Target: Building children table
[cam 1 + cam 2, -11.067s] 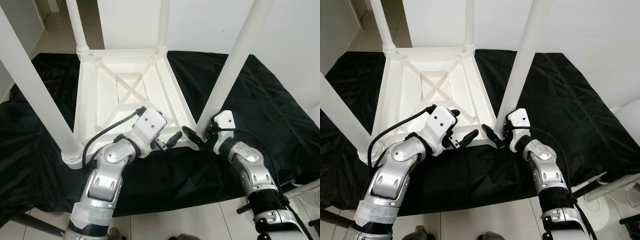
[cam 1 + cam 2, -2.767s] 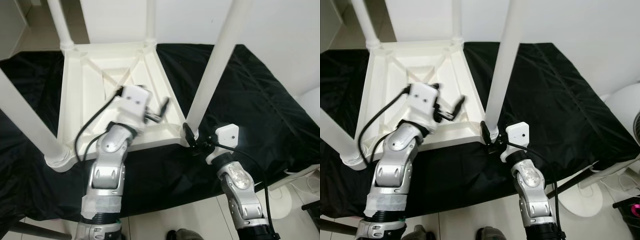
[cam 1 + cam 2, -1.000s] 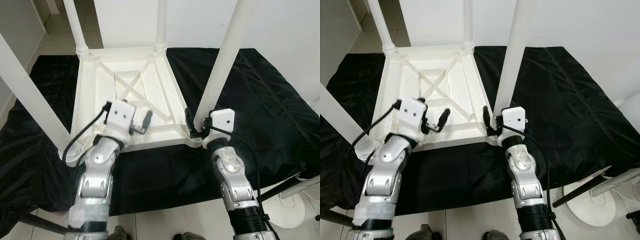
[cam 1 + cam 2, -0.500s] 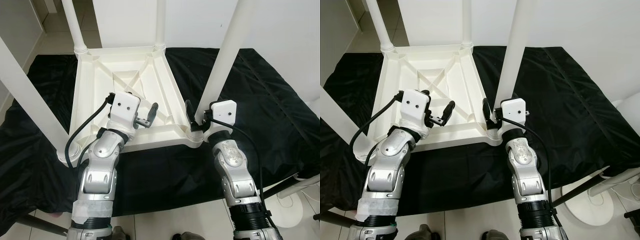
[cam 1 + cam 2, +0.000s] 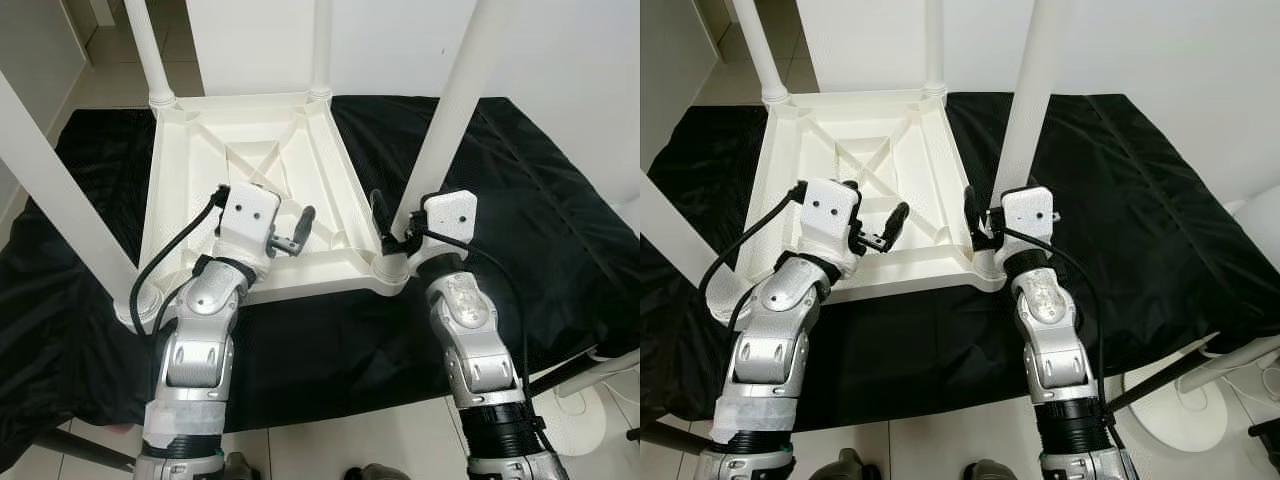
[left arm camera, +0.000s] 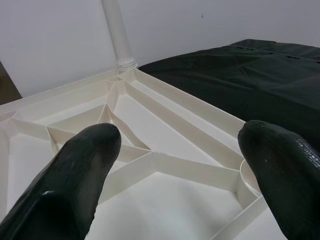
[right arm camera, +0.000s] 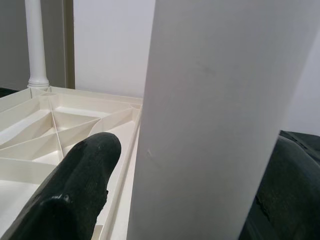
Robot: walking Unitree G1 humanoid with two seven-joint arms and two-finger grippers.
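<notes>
One table leg (image 7: 215, 120) stands between right fingers (image 7: 75, 200) (white).

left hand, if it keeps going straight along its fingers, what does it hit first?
Likely the far right table leg or the wall behind. The left hand is open and empty, aimed level over the cross ribs toward the far corner leg. Depth is unclear, but the ribs lie below that line.

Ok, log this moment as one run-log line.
table: upside down on black cloth | right hand: around near-right leg at its base | left hand: open over underside
</notes>
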